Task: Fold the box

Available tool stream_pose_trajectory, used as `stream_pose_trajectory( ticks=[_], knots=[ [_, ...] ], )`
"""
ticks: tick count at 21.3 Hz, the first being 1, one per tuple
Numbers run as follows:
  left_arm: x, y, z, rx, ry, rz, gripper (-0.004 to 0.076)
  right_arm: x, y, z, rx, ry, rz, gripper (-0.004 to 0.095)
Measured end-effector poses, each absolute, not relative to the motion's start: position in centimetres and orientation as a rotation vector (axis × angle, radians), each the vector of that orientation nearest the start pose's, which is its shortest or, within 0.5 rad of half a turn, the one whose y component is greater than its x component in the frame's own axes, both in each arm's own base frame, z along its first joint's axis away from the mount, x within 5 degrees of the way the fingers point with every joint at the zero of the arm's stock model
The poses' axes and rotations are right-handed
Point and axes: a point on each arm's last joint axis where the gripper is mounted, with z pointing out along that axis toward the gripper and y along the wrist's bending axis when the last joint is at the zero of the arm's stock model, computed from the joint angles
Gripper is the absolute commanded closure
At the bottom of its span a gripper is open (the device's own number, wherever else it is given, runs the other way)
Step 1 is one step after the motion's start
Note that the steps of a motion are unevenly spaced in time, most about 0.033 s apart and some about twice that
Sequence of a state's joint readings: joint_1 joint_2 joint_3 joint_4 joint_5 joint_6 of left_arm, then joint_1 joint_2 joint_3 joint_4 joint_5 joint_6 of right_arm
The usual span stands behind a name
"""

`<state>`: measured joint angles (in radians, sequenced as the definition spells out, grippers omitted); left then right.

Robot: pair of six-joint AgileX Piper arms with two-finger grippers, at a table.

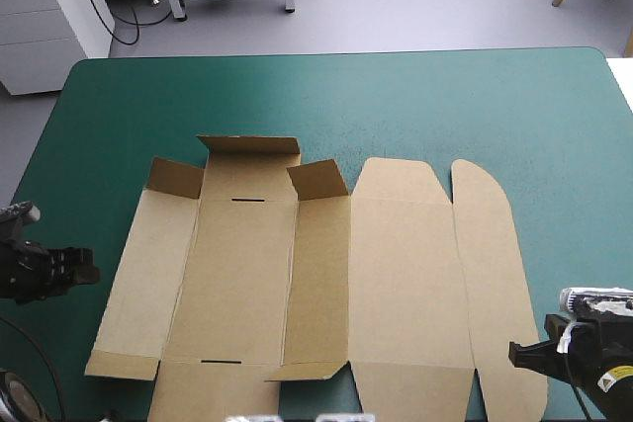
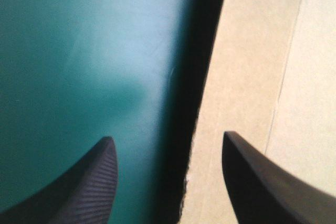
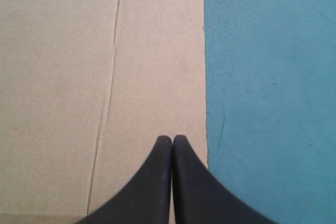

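I'm looking at the box [image 1: 326,284], a flat brown sheet of cut board with scored panels, lying spread on the near half of the teal-green table cover [image 1: 475,106], roughly centred. I'm holding my left gripper [image 2: 167,136] with its black fingers wide apart, straddling the sheet's left edge, one finger over the cover, the other over board. I'm keeping my right gripper [image 3: 172,137] with its fingers pressed together in a point, hovering over the right edge of the rounded outer flap [image 1: 495,274] near its near corner. I'm judging the board light, stiff and springy: it should bend cleanly only at the scores and slide easily on the cover, so pinching a free panel edge is the way in. The left edge is possibly sitting a little off the cover, going by the dark shadow under it, but I can't confirm that. The small end flaps [image 1: 318,180] at the far side are already standing up. Open cover is lying on the far side and to both sides; the near edge is leaving little room.
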<state>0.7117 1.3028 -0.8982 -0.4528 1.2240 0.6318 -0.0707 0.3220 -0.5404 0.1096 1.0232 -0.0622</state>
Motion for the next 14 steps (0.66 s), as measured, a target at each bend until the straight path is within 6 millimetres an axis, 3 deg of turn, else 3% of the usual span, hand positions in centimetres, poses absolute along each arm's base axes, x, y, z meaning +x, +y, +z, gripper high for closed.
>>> stream_pose_trajectory(
  ticks=[8,12,14],
  knots=[
    [16.8,9.2,22.6,-0.186,2.864,-0.598,0.0320,4.6,0.5,28.6,0.026,2.283,0.067,0.0927],
    [16.8,8.9,22.3,-0.182,2.839,-0.637,0.0388,4.6,0.5,28.6,0.026,2.283,0.067,0.0927],
    [17.1,9.0,22.3,-0.195,2.809,-0.608,0.0459,4.6,0.5,28.6,0.026,2.283,0.067,0.0927]
  ],
)
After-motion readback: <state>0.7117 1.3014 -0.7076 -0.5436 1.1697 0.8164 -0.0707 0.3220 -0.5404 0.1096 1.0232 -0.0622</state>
